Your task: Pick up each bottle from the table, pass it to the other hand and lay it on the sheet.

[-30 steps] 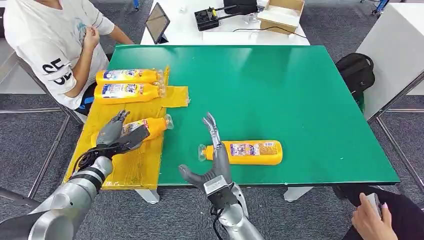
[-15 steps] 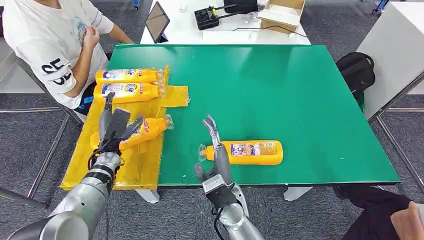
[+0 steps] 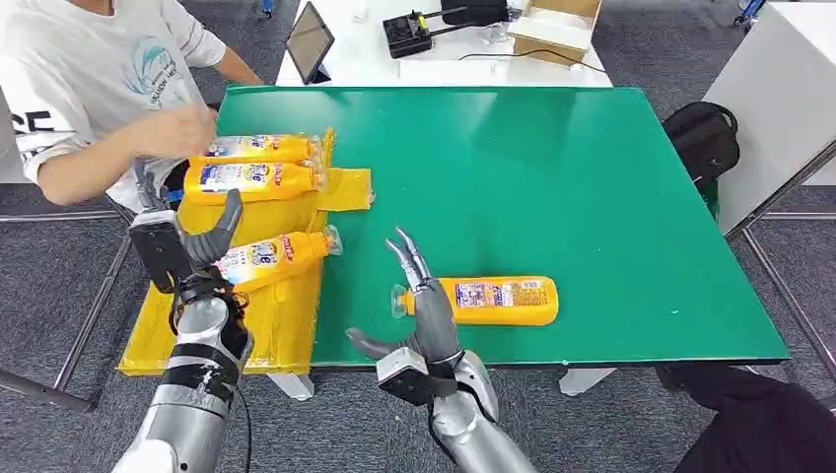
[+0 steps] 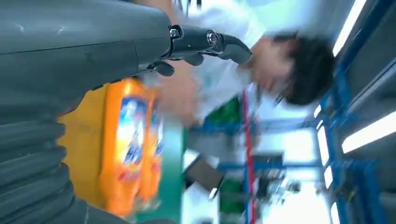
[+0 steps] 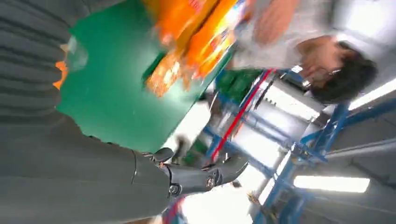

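Observation:
Three orange bottles lie on the yellow sheet [image 3: 286, 325] at the table's left: two side by side at the back [image 3: 258, 149] [image 3: 251, 178], one nearer and slanted [image 3: 271, 256]. A fourth bottle [image 3: 498, 300] lies on the green table [image 3: 552, 177] near the front edge, cap to the left. My left hand [image 3: 182, 246] is raised over the sheet's left side, fingers apart, holding nothing. My right hand [image 3: 424, 315] is held open above the table in front of the fourth bottle's cap, fingers pointing up. In the left wrist view the back bottles [image 4: 130, 140] appear blurred beyond my hand [image 4: 93, 51].
A person in a white shirt [image 3: 89, 79] sits at the table's left, one hand [image 3: 182, 128] reaching over the back bottles. A white table [image 3: 434, 49] behind holds a tablet, a black device and a box. A black bag [image 3: 702, 138] lies at the right.
My left hand rose away from the slanted bottle, which still lies on the sheet. The person's hand reached over the back bottles. My right hand stayed in front of the fourth bottle.

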Available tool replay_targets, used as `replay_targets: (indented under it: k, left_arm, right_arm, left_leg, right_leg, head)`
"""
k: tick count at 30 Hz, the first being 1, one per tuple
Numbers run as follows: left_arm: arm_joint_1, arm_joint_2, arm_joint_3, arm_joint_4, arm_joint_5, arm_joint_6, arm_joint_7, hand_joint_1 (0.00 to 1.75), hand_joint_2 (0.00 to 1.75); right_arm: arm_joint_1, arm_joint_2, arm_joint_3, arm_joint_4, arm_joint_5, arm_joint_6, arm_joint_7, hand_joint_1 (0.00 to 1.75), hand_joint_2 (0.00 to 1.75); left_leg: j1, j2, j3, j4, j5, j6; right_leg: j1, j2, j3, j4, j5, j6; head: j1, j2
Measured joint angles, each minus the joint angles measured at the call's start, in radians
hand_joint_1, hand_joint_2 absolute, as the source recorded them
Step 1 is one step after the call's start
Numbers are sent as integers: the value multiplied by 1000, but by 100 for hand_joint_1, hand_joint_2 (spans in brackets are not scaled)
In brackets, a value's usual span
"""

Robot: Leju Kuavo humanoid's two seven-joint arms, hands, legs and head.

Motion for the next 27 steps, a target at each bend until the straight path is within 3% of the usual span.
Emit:
replay_targets:
  k: [4,11,18,27]
  left_arm:
    - [108,0,-36,-151,68,-3,0,0,175]
    - [208,0,-48,-269,83,-22,0,0,175]
    - [311,-1,-92,-300,42,-15,0,0,175]
    - [339,-1,-128,-278,25,-34,0,0,175]
  right_arm:
    - [-22,-52,-52,13,136,-30,97,0,175]
    - [-42,-117,-114,16,167,-27,134,0,175]
    - [-56,-198,-184,19,268,128,277,0,175]
    - [-103,-262,-220,126,293,311,331,0,175]
  left_leg:
    - [0,-1,0,0,0,0]
    - [0,0,0,0,0,0]
    - [0,0,-1,0,0,0]
    - [0,0,-1,0,0,0]
  right_leg:
    - [0,0,0,0,0,0]
    - [0,0,-1,0,0,0]
    - [0,0,-1,0,0,0]
    - [0,0,-1,0,0,0]
  head:
    - [0,0]
    - [0,0]
    - [0,0]
    - [-1,0]
